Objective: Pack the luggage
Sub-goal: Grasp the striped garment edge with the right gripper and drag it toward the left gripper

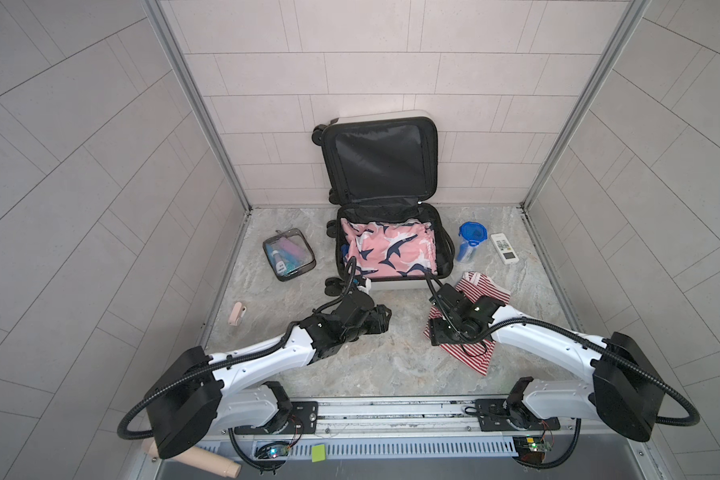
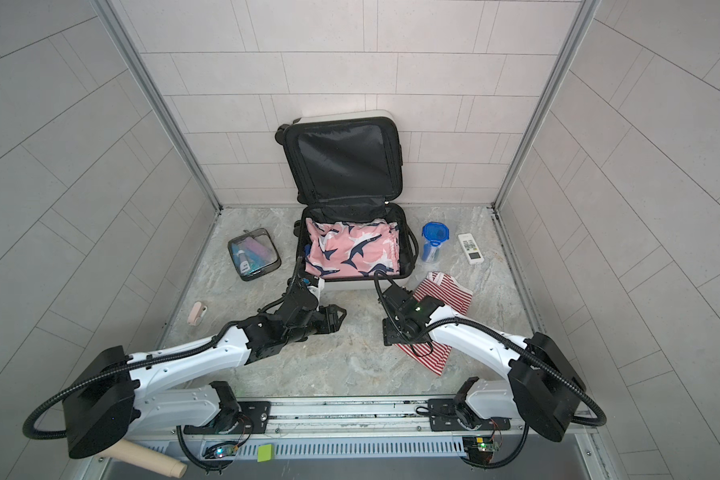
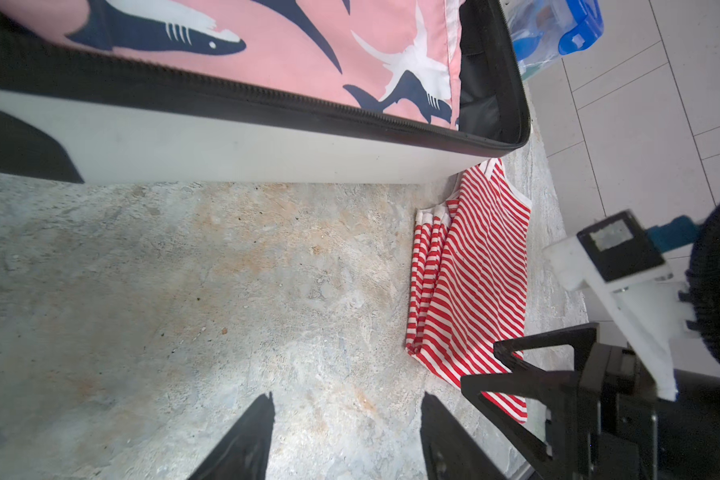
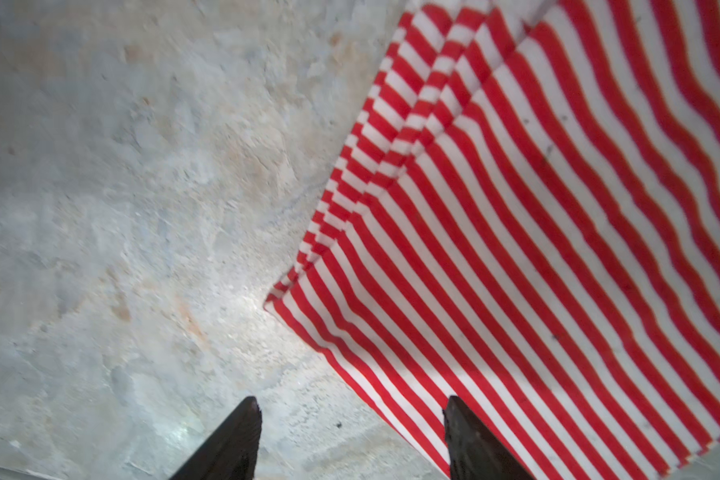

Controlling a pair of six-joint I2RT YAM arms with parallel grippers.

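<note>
White hard shell and black lining mark the luggage (image 1: 393, 286), which lies open at the back middle of the marbled surface (image 1: 350, 365), its lid leaning up against the back wall (image 1: 391, 75). A pink shark-print cloth (image 1: 387, 249) fills the lower half. To its left, apart from it, sits a clear black-edged pouch (image 1: 288, 253); to its right stand a blue-lidded jar (image 1: 470, 241) and a white remote (image 1: 504, 248). A red-and-white striped top (image 1: 485, 291) lies folded on the surface just beside the luggage's front right corner. The right hand (image 4: 352, 415) is above the top's edge with its fingers apart, one over the stripes, one over bare stone, gripping nothing. The left hand (image 3: 347, 415) hangs over bare surface in front of the luggage, fingers apart and empty.
</note>
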